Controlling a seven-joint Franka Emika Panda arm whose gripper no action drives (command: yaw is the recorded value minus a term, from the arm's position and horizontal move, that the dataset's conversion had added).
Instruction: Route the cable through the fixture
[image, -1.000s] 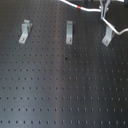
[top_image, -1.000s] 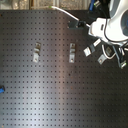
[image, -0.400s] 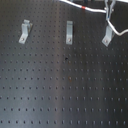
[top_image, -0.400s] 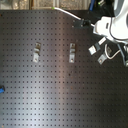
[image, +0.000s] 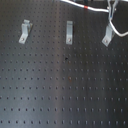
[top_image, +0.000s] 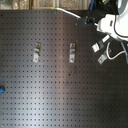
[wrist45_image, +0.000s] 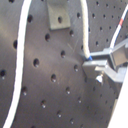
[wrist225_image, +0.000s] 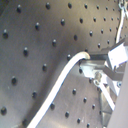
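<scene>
Black pegboard (image: 60, 95) spread under everything. One arm, white, at the second exterior view's right, gripper (wrist45_image: 92, 64) clamped on cable (wrist45_image: 86, 35) partway along. One cable, white with a red band (image: 88, 8), draped past the first exterior view's right clip. Three clips: left (image: 24, 31), middle (image: 69, 32), right, likely the fixture (image: 107, 36). Risk: slack snagging the fork, or slipping free.

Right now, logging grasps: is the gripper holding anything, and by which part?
Yes: the gripper is shut on the cable, pinching it at a blue mark, seen in one wrist view; its red band lies away from the hold.
</scene>
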